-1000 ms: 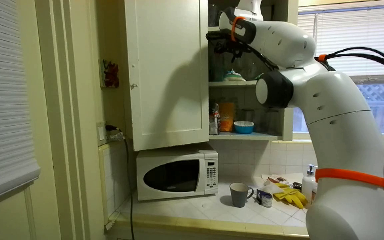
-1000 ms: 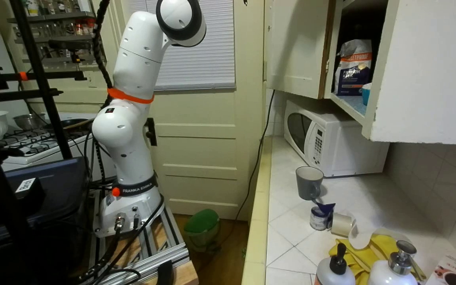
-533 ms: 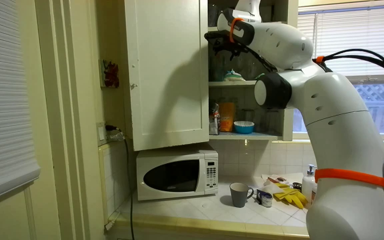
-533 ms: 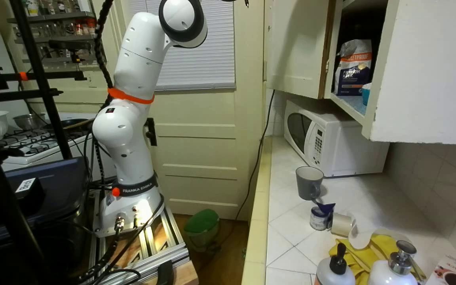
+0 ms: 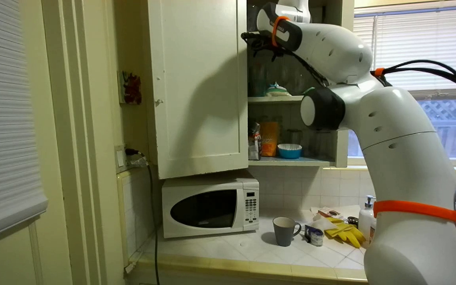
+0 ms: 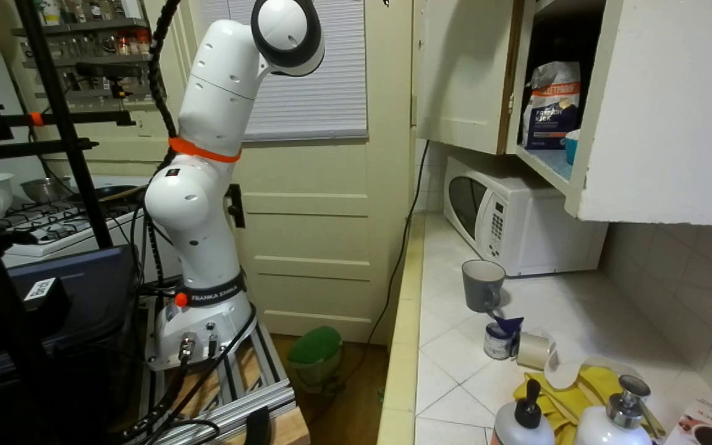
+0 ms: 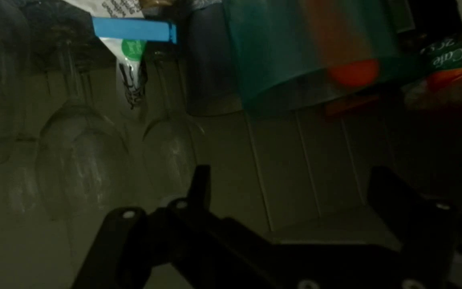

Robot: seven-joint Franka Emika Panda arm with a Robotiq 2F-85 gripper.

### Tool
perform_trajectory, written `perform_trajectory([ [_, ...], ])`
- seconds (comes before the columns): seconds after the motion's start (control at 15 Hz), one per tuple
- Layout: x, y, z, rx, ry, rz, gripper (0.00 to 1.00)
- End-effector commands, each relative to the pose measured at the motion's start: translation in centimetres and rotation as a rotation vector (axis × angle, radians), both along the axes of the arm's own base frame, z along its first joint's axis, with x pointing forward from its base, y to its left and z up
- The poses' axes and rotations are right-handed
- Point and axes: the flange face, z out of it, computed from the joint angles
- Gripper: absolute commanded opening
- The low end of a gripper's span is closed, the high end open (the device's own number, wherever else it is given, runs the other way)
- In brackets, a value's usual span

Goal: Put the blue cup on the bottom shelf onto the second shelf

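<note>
Moved in the last half second: the jaws and the wrist end of the arm (image 5: 398, 122), both slightly higher in an exterior view, the arm's shadow (image 5: 214, 105) shifted with them on the cupboard door (image 5: 192, 43). Jaws: stood wide, the fingers (image 7: 200, 188) well apart in the wrist view, at a height above the second shelf (image 5: 273, 99). Blue cup (image 5: 289, 152): one, pale inside the rim, seen in both exterior views, stood upright on the bottom shelf (image 5: 311, 162), just beside an orange packet (image 5: 269, 138), with a grey bag (image 5: 255, 144) beyond the packet. Second shelf: held a white-and-green packet (image 5: 277, 91). Wrist view, dim: showed stemmed glasses (image 7: 82, 160), a teal tumbler (image 7: 275, 56) and a blue clip (image 7: 134, 29) on a white bag (image 7: 120, 8). Surface (image 5: 251, 251) below: carried a white microwave (image 5: 210, 208), a grey mug (image 5: 282, 231), upright, a small labelled tin (image 5: 316, 238) near the mug's handle, yellow gloves (image 5: 344, 232) and a white pump bottle (image 5: 365, 219).
</note>
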Motion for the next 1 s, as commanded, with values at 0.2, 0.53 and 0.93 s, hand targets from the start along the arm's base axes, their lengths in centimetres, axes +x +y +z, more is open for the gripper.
perform_trajectory([
  [0.2,-3.0,1.6,2.7,-0.05,0.007,-0.047,1.0],
  [0.53,-6.9,2.9,3.8,0.052,0.123,-0.02,1.0],
  [0.93,-11.9,3.7,5.5,0.117,0.19,-0.052,1.0],
])
